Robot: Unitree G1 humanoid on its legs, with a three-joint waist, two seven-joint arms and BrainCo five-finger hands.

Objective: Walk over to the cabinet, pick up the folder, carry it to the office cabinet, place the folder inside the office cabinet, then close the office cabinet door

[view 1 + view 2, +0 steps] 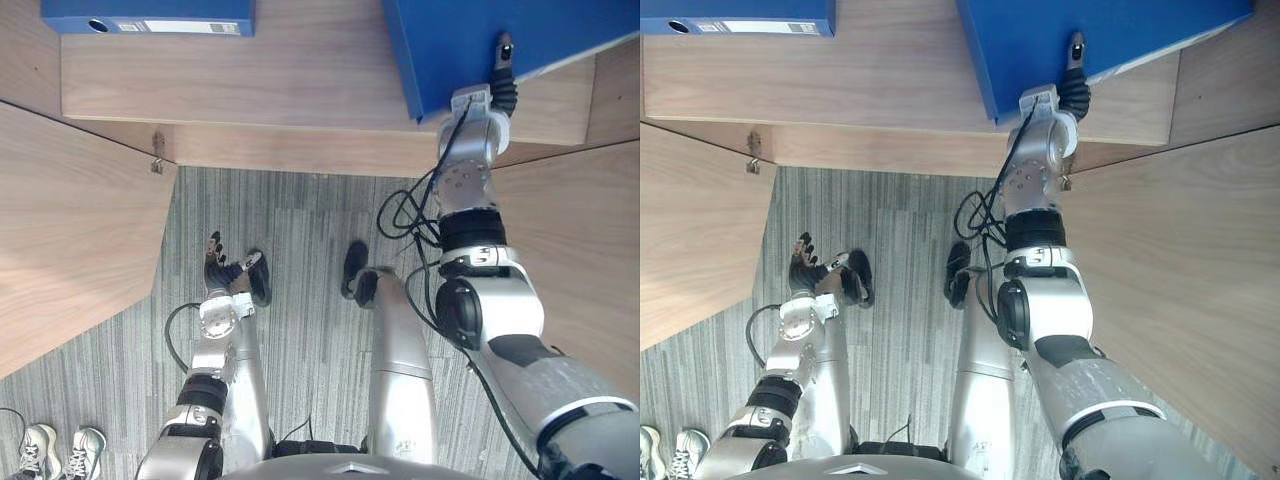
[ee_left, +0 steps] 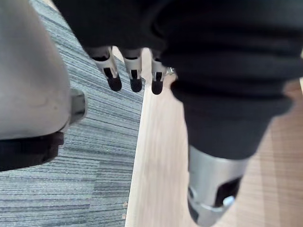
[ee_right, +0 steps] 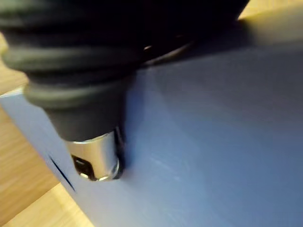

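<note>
Right hand [image 1: 505,92] thumb rests atop the folder [image 1: 450,45].

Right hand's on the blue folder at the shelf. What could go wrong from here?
1. The right hand grips the folder at its near edge, thumb on top; it could pivot or slip.
2. The folder lies skewed, one corner just behind the shelf front; released here, it might tip off.
3. The open door stands close beside that arm; a swing could clip it.

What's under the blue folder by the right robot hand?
The wooden cabinet shelf shows around the blue folder; the right robot hand has its thumb on top. The shelf and hand parts beneath are covered.
</note>
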